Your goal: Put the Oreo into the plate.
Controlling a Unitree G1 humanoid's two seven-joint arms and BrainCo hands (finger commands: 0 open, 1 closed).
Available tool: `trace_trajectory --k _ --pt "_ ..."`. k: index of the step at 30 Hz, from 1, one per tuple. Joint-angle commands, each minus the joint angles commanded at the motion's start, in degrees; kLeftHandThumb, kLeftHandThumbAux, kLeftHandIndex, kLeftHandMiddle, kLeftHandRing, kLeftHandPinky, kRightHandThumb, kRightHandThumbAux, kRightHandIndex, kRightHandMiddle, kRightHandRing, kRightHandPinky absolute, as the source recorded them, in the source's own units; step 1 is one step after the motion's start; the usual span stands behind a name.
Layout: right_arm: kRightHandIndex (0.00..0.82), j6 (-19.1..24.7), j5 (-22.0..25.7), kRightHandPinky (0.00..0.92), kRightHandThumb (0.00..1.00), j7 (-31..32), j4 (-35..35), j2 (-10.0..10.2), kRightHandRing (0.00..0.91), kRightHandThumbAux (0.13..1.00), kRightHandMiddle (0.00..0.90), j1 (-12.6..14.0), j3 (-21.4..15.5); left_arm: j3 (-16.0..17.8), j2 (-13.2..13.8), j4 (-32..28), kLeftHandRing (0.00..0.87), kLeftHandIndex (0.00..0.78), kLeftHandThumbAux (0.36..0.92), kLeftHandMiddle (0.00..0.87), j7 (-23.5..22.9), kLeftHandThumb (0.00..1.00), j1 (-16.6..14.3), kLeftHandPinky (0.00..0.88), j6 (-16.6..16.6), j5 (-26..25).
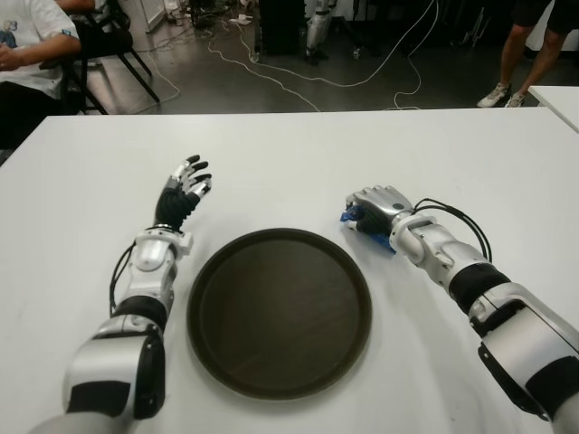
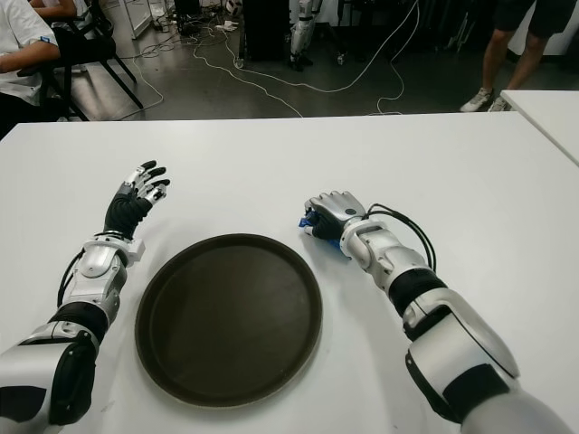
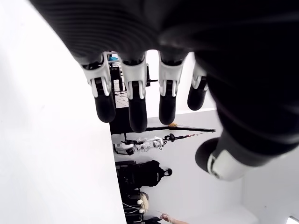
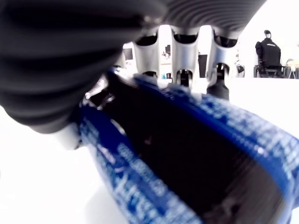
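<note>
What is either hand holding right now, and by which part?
The right hand grips the blue Oreo pack around its middle, on the table. The left hand holds nothing.

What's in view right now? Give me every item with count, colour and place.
Oreo pack: one, blue, under the right hand on the table, just right of the plate's far edge.
Plate: one, dark brown, round, holding nothing, centre of the table between the two arms.
Table: one, white, carries everything.
Second table: one, white, a corner showing at far right.
Cables: several, pale, on the dark floor beyond the table.
Seated person: one, white shirt, far left on a black chair.
Standing person: one, legs and pale shoes, far right.
Left hand: fingers spread, holds nothing, left of the plate.
Right hand: curled over the Oreo pack.
</note>
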Motion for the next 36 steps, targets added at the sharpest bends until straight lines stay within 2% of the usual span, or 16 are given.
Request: trace_trajectory --k 9,16,34,36 --pt "0.429 0.7 1.1 0.674 0.686 -3.6 -0.9 0.0 0.694 0.732 0.697 0.7 -2.7 -0.6 0.3 0.0 0.156 0.089 0.644 0.163 0.7 0.179 0.0 0.159 -0.2 0.9" --pt "0.431 0.5 1.9 0.689 0.688 -4.2 -1.0 0.0 0.711 0.731 0.712 0.9 -4.0 -0.9 0.4 0.0 0.164 0.096 0.666 0.170 1.1 0.192 -0.1 0.173 0.1 1.2" --pt "0.431 1.1 2.5 0.700 0.690 -3.8 -1.0 -0.3 0.718 0.732 0.714 0.4 -4.6 -0.5 -0.1 0.1 0.169 0.097 0.654 0.178 1.0 0.200 -0.2 0.169 -0.1 0.8" --pt "0.431 1.1 2.6 0.702 0.690 -3.8 -2.5 -1.0 0.721 0.732 0.717 0.5 -5.1 -0.4 -0.1 0.1 0.169 0.097 0.655 0.177 1.0 0.199 -0.2 0.170 -0.1 0.8"
